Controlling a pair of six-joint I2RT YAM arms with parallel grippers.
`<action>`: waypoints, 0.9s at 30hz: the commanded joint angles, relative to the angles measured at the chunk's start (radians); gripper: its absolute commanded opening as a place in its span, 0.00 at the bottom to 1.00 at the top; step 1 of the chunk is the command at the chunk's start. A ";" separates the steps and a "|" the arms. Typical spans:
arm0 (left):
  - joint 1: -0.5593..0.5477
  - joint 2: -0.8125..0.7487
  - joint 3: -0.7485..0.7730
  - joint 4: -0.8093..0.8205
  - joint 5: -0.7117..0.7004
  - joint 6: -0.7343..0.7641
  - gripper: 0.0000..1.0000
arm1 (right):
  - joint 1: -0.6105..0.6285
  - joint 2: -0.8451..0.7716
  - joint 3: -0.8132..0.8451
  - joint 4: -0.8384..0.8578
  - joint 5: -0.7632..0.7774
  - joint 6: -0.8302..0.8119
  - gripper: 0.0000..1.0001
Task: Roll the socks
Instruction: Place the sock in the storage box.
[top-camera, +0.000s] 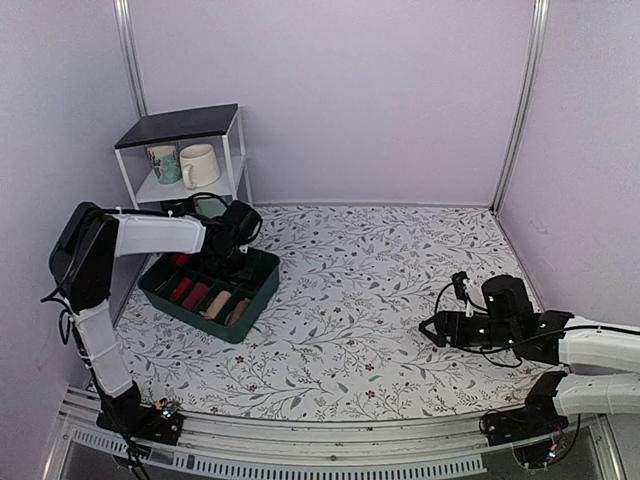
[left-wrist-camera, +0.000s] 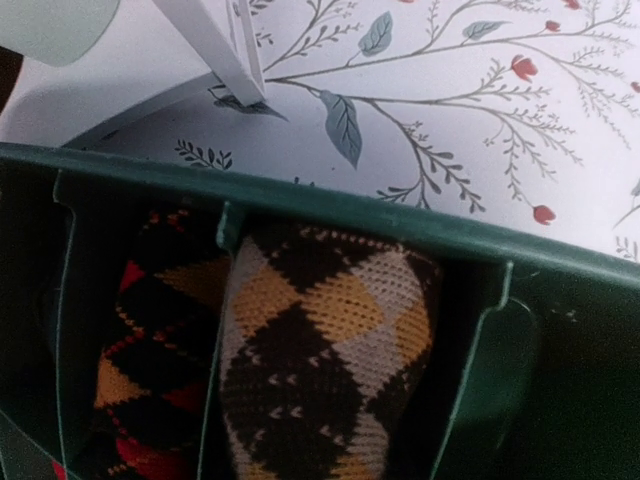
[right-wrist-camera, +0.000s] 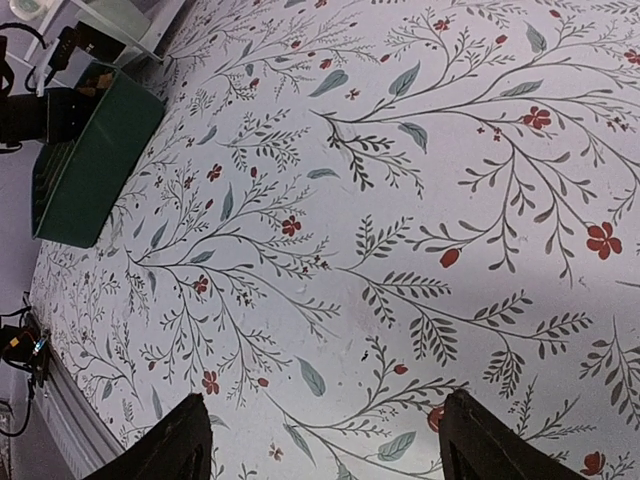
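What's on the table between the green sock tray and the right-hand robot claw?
Nothing: only bare flowered tablecloth lies between the green tray and the right gripper, as the top view and the right wrist view both show.

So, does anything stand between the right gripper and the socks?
Only bare cloth up to the green bin; the socks lie inside, behind its wall, and the left gripper hangs over them.

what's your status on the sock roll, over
Right gripper open, empty. Left gripper over the green bin, jaws not visible. Argyle sock roll sits in a bin compartment. Nothing in the way.
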 joint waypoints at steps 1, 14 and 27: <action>0.000 0.091 0.049 -0.072 0.058 0.007 0.00 | -0.009 -0.004 -0.029 0.040 -0.018 0.005 0.79; 0.025 0.143 0.025 -0.031 0.127 0.037 0.27 | -0.009 -0.012 -0.038 0.032 -0.019 0.004 0.79; 0.027 0.054 0.044 -0.042 0.096 0.070 0.49 | -0.009 -0.042 -0.034 0.019 -0.008 0.010 0.79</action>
